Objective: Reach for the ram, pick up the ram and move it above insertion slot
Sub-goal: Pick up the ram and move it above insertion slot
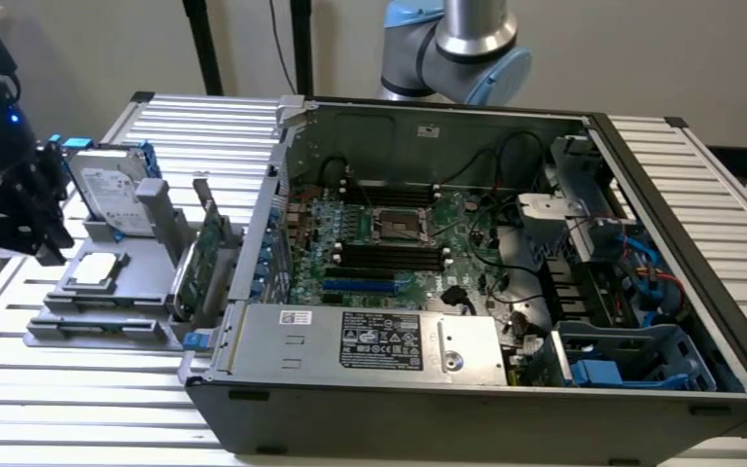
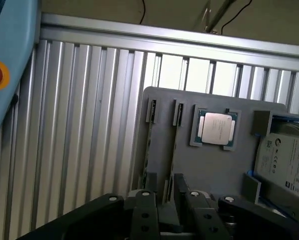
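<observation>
The fingers [image 2: 145, 200] stand a little apart and hold nothing. The ram [image 2: 173, 145] stands on its edge in the gray holder [image 2: 214, 170], well below the fingers.

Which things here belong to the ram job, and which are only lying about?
Job: ram in the gray holder; memory slots on the motherboard; claw.
Lying about: processor chip; hard drive; green expansion card.

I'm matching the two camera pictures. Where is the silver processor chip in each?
Exterior view: processor chip on the grey holder, at the exterior view's left.
Wrist view: chip on the same holder, between its narrow slots and the hard drive.
Shared landmark: the hard drive.
</observation>
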You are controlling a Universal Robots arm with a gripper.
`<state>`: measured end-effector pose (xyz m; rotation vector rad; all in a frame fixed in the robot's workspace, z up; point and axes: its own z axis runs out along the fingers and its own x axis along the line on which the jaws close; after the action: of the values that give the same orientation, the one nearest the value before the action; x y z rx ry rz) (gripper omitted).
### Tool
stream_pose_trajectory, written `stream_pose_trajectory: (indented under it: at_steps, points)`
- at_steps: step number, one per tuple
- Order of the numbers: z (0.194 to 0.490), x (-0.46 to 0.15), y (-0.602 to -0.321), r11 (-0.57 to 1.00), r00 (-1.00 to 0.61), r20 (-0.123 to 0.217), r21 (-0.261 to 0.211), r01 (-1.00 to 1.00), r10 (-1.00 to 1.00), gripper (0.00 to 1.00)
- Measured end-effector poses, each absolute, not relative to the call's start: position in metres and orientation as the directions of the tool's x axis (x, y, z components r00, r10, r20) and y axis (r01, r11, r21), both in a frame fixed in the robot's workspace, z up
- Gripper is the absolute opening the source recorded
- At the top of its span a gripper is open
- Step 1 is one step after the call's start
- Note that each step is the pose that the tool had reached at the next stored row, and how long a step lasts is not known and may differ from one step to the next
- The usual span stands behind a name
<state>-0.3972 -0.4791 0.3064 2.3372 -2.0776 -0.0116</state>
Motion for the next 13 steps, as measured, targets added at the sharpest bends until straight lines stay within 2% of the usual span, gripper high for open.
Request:
stream_pose_trajectory:
  at_steps: [3,4,13]
  points:
    - [0.302,-0.397,-0.481,-0.116,0.116,0.004,0.016,-0.993,-0.993,0.36]
    - [0.300,-0.397,-0.482,-0.114,0.114,0.004,0.016,-0.993,-0.993,0.42]
    - [0.284,-0.397,-0.488,-0.091,0.091,0.004,0.016,-0.996,-0.996,0.42]
